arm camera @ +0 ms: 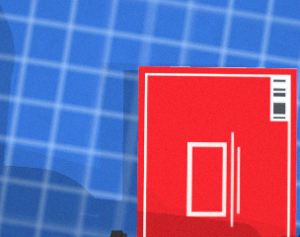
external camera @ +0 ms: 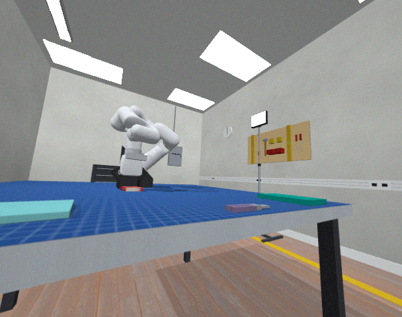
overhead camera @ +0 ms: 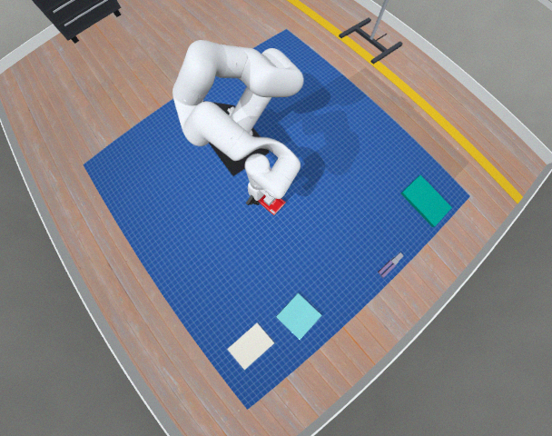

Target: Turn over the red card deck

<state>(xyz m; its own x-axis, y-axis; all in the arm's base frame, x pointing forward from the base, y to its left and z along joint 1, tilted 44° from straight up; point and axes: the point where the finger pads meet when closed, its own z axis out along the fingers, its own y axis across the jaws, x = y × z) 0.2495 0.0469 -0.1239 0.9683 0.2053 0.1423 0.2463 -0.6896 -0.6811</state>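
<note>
The red boxed card deck (overhead camera: pixel 272 204) lies flat on the blue mat (overhead camera: pixel 276 225) near its middle, well inside the edges. In the low side view the deck (external camera: pixel 131 188) is a thin flat slab on the mat. In the wrist view its printed red face (arm camera: pixel 216 153) is turned up to the camera and fills the lower right. My gripper (overhead camera: pixel 262 199) is low over the deck with its fingers spread wide. Its dark fingertips just show at the bottom edge of the wrist view (arm camera: pixel 211 234), one on each side of the deck, and they are not closed on it.
A green slab (overhead camera: pixel 426 200) lies at the mat's right corner. A small purple-and-grey piece (overhead camera: pixel 389 262) lies near the right edge. A cyan tile (overhead camera: pixel 299 315) and a cream tile (overhead camera: pixel 250 345) lie at the front. The arm's black base plate (overhead camera: pixel 233 141) is behind the gripper.
</note>
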